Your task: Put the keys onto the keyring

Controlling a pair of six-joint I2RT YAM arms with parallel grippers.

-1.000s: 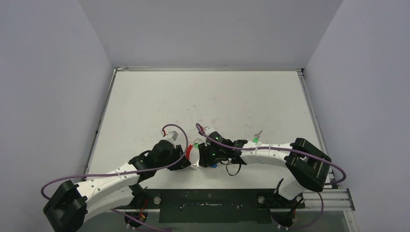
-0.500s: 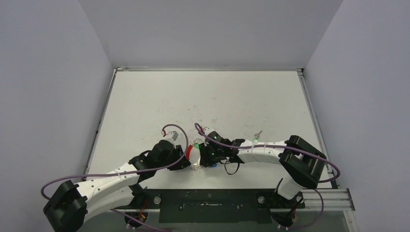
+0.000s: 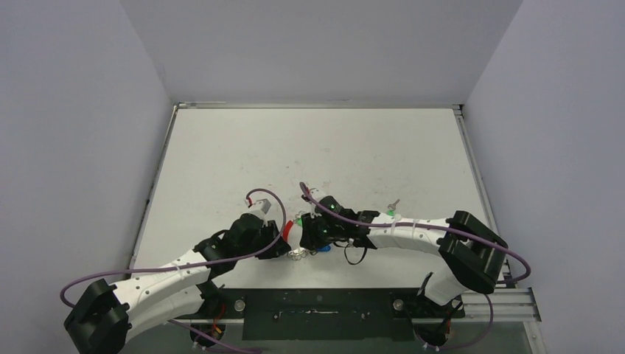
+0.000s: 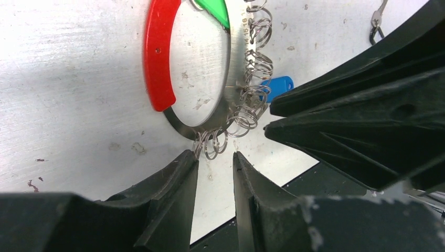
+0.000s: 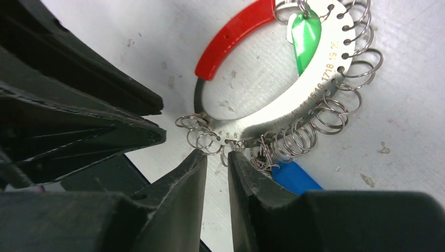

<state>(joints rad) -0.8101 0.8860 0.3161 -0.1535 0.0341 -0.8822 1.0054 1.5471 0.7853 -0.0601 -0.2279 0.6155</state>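
On the surface (image 3: 309,147), close to its near edge, the left gripper (image 4: 215,157) and right gripper (image 5: 216,153) face each other, each narrowly parted and pinching nothing visible. Between them lies the keyring (image 5: 294,113), a green key (image 5: 305,37) inside its loop and a blue key (image 4: 278,86) just outside. The crowded fingertips may snag the coils and drag the ring off the edge.

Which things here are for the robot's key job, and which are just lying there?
For the job: keyring; green key by its red section; blue key; far green key.
Just lying about: nothing.
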